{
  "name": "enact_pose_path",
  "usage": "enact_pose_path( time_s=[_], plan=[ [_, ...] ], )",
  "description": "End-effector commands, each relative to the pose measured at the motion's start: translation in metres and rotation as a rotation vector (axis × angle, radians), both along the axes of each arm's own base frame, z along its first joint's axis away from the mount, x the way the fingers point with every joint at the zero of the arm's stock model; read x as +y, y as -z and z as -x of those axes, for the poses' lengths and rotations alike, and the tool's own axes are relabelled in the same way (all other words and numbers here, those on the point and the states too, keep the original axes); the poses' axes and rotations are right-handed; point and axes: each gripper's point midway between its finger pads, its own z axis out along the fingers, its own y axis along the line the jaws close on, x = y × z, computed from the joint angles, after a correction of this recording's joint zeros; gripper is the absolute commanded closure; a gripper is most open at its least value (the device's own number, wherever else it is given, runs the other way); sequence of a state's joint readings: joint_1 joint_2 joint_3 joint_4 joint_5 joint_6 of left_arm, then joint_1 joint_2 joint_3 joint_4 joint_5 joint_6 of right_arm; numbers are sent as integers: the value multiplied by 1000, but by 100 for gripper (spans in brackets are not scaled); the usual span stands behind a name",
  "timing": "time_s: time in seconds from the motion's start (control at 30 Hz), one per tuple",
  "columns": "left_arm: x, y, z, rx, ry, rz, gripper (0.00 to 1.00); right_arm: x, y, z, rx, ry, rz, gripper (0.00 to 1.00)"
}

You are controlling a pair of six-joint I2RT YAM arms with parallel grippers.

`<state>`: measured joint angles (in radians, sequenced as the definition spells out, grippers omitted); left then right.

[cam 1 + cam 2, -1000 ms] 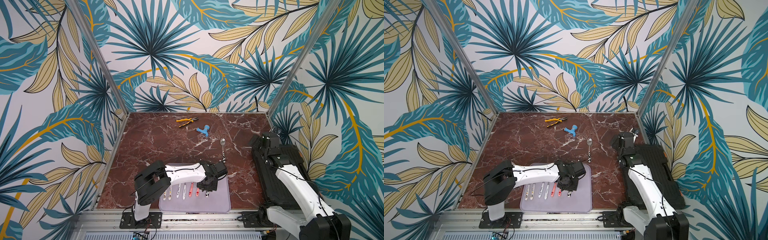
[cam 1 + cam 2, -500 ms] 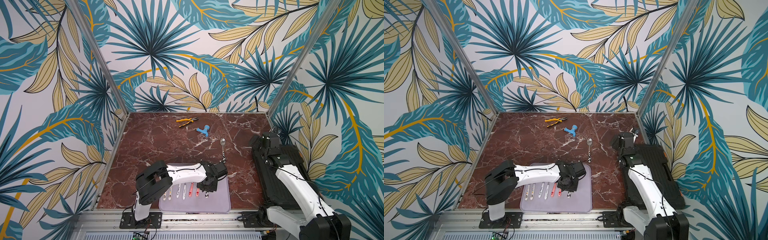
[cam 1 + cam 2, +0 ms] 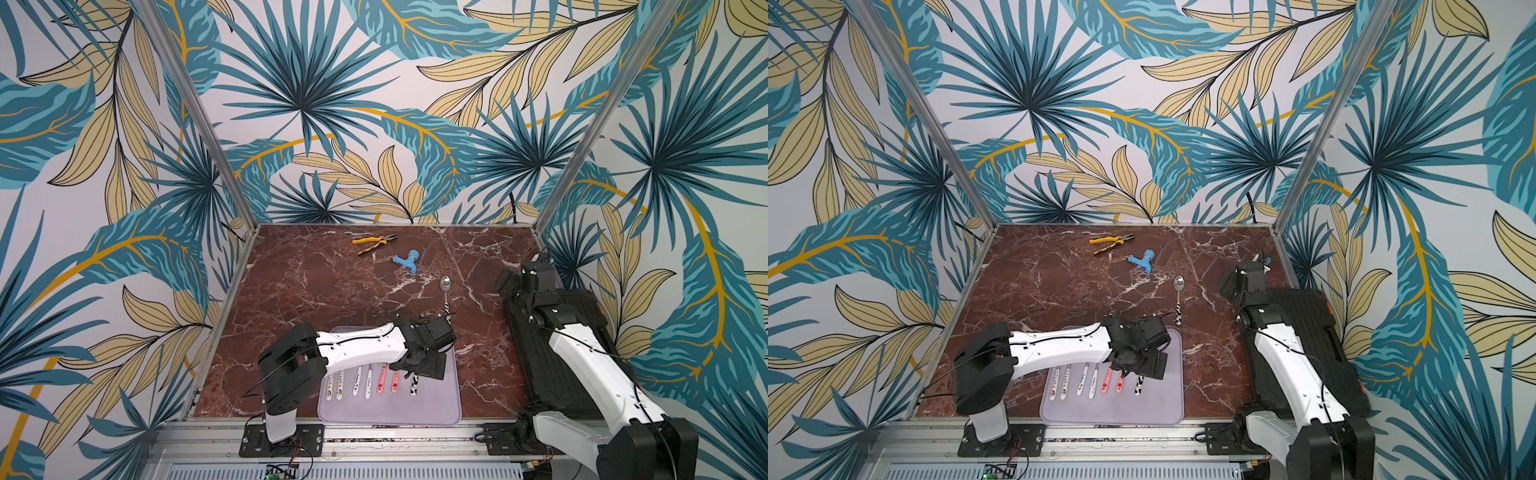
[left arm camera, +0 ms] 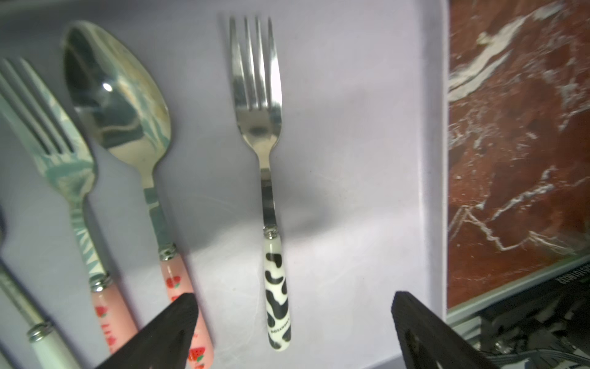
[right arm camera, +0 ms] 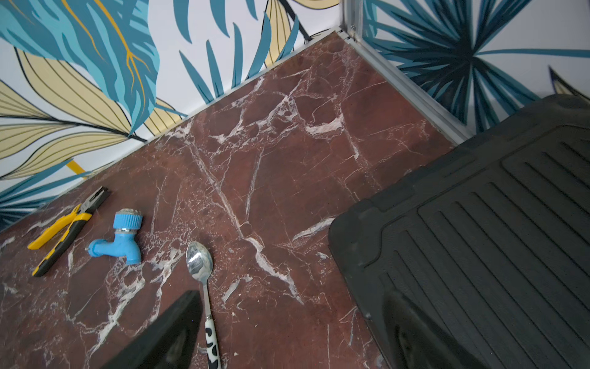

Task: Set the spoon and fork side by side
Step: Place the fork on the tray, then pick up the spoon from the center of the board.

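My left gripper [image 4: 293,298] hangs low over the lilac mat [image 4: 367,143], jaws wide. The cow-patterned fork [image 4: 267,185] lies flat on the mat between them, apparently clear of both fingers, though the wrist view is soft there. It sits at the 3 o'clock end of the cutlery row [image 3: 368,380]. The matching spoon [image 3: 445,291] lies on the marble surface [image 3: 332,291] at 1 o'clock from the mat, well apart. My right gripper [image 5: 292,298] hovers near the spoon, at its 3 o'clock, jaws wide and empty.

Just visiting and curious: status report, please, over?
Left gripper open above cow-print fork on mat. Right gripper open near matching spoon on table. Pliers, tap well clear.
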<state>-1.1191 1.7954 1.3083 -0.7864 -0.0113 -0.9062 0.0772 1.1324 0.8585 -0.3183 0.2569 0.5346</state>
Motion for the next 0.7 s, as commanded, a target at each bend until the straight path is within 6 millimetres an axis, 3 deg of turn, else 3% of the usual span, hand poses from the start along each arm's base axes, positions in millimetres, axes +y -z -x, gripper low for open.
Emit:
enact_pose_path(
  time_s=[0.0,0.17,0.33,0.5,0.67],
  plan=[
    [-2,-39,-18,-111,9,54,0,20,11,-3,64,-109,-44,10],
    [14,-74,-33,-215,3,85,0,40,33,-5,189,-210,-88,13],
    [37,-105,-48,-269,-23,224,0,65,58,-8,331,-312,-119,16],
    [86,-127,-64,-359,-117,243,0,81,73,-10,420,-363,-83,17],
    [142,-134,-71,-458,-243,152,0,100,91,-11,506,-417,-79,20]
  ],
)
